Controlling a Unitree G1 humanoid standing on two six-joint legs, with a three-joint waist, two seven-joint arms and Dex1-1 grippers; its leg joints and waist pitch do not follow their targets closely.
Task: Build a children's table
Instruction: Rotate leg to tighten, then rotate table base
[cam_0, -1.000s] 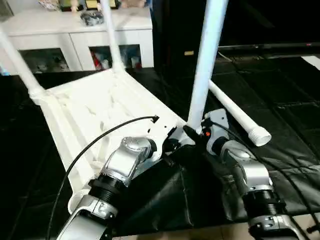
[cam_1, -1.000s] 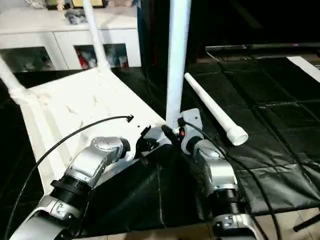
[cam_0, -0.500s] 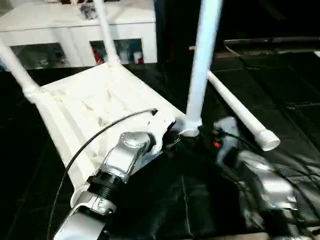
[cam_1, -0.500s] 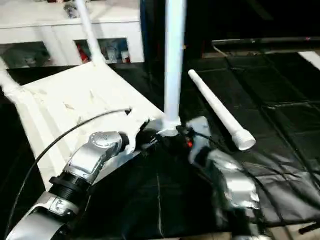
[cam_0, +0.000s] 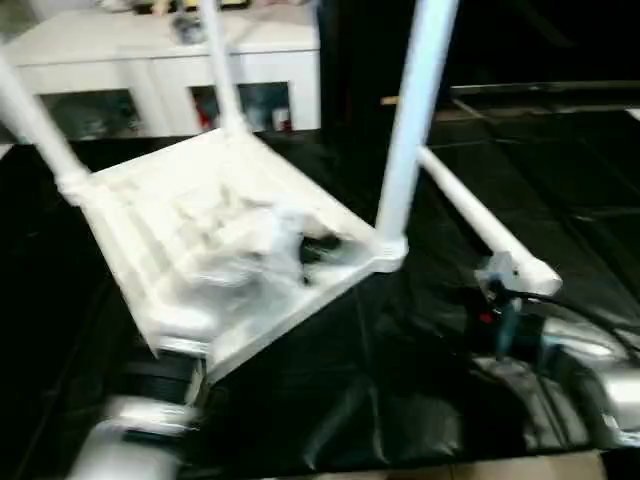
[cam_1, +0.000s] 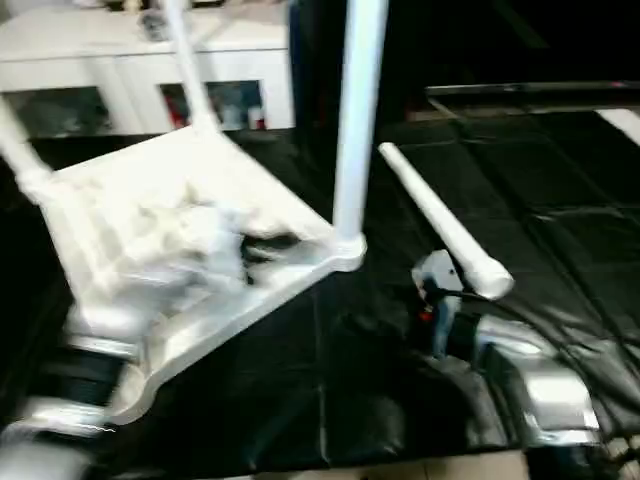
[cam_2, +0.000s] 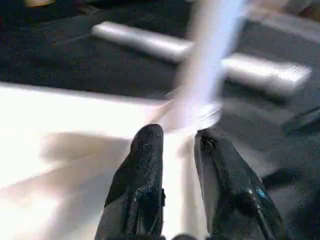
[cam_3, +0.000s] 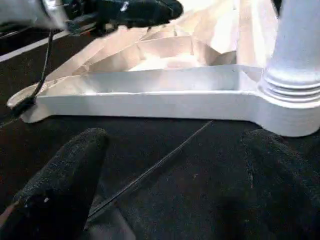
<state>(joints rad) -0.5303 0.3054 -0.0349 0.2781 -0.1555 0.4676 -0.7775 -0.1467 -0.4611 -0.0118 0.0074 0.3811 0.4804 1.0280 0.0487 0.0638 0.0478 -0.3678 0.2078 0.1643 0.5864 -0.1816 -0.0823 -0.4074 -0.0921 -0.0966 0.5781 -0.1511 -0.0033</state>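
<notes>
Head views: the white table top (cam_0: 215, 215) lies upside down on the black floor mat (cam_0: 400, 400), ribbed underside up. Three legs stand in its corner sockets: the near leg (cam_0: 405, 140) rises from the corner closest to the right arm, a far leg (cam_0: 222, 70) stands at the back corner, and another leg (cam_0: 35, 125) at the left corner. The fourth leg (cam_1: 440, 225) lies loose on the mat, just beside the near corner, its threaded end toward the robot. A white cabinet (cam_0: 150, 75) stands behind. The left arm (cam_1: 170, 250) is a blur over the underside of the top; the right arm (cam_1: 520, 380) sits low on the mat, apart from the table.

Left wrist view: the left tool (cam_2: 177, 150) hovers over the white top near the base of the near leg, its two black fingers (cam_2: 145, 170) a narrow gap apart with nothing between them; it looks open, though the motion blur makes that uncertain.

Right wrist view: the right tool (cam_3: 175, 160) is spread wide and empty over the mat, facing the table's edge and the near corner socket (cam_3: 290, 112), not touching either.
</notes>
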